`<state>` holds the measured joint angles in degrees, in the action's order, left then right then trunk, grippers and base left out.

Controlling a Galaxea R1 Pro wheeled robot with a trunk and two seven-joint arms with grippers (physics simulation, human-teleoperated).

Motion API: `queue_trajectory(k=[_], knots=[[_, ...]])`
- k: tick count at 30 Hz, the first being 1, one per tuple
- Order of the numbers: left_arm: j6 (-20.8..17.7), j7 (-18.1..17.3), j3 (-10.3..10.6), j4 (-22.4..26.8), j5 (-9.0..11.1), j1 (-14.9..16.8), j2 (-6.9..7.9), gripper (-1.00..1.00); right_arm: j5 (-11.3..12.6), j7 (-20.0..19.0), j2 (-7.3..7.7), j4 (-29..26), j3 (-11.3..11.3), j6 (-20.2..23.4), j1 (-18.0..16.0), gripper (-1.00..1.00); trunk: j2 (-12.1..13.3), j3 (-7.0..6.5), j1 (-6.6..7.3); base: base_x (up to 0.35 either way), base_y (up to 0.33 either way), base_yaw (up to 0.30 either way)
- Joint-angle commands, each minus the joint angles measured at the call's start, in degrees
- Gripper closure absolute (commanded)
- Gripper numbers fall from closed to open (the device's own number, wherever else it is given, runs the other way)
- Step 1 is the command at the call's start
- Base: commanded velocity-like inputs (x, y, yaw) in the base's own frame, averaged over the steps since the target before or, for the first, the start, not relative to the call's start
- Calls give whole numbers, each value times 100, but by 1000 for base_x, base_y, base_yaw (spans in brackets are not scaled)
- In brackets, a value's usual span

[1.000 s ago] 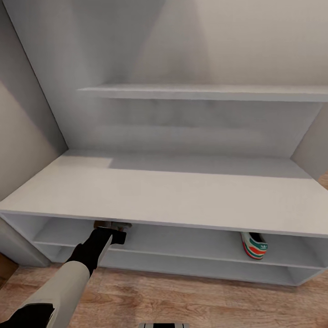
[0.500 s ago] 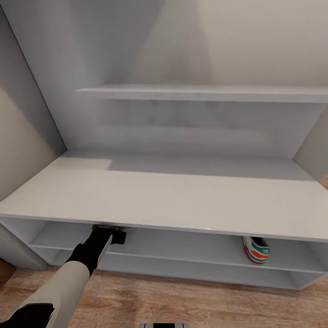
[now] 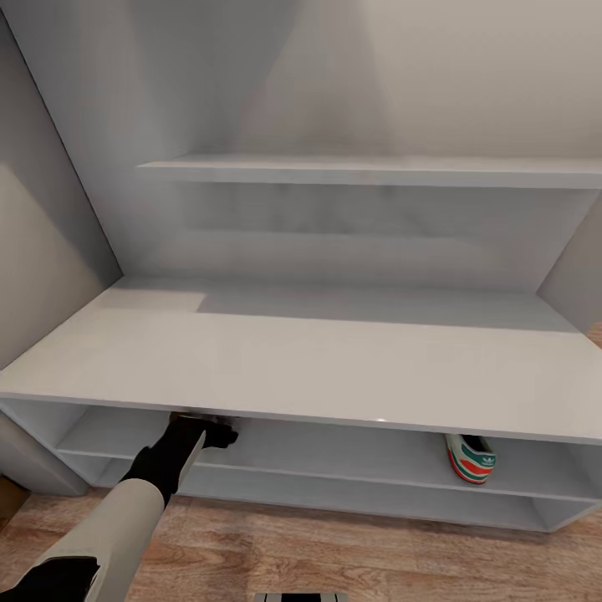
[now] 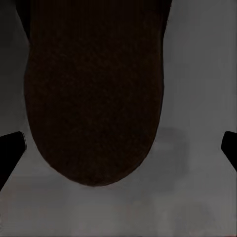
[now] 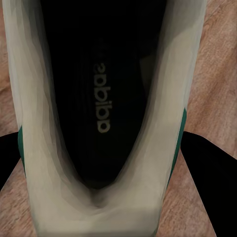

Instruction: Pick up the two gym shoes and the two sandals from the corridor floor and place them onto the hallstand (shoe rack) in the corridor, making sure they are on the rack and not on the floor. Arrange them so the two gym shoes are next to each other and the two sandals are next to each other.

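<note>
Where the bench top of the hallstand overhangs the upper open shelf, I lose my left gripper under the front edge — only the dark wrist and part of the gripper body show in the head view, reaching into the left part of that shelf. The left wrist view is dim: a dark brown rounded shape, which I take for a sandal, runs between the two black fingertips, with grey shelf surface around it. The fingers stand wide, one on each side, and I see a gap between each tip and the sandal, so they look spread rather than pinching, though the shadow makes that hard to confirm.

On the same shelf, well to the right, one gym shoe sits with its heel facing me; its front is hidden beneath the bench top.

In the right wrist view a second gym shoe is seen from above, black insole with printed lettering and white collar, over the corridor floor. The black fingers flank its sides — whether they press on it I cannot tell, as the contact is cut off by the frame.
</note>
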<state>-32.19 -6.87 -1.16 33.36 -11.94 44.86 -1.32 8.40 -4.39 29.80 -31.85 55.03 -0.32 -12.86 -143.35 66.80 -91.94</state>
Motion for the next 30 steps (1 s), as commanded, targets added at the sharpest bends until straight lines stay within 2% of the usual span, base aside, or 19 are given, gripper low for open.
queue_trajectory(k=[1,5,11,21,30], knots=[[-24,-41,-42,9,-61,1,-2,-100,57,-44,-1,3,25,-3,-6,100,-2,5,1,0,0,0],[-24,-42,-151,12,-62,0,-4,-100,57,-44,-1,3,25,-3,-6,100,-2,5,1,0,0,0],[-24,-43,-172,7,-63,-1,-8,-100,57,-44,-1,3,25,-3,-6,100,-2,5,1,-41,0,0],[-24,-43,-169,4,-63,-4,-9,-100,57,-44,-1,3,25,-3,-6,100,-2,5,1,-297,-6,0],[-24,-43,-168,4,-63,-4,-9,-100,57,-44,-1,3,25,-3,-6,100,-2,5,1,-328,-103,0]])
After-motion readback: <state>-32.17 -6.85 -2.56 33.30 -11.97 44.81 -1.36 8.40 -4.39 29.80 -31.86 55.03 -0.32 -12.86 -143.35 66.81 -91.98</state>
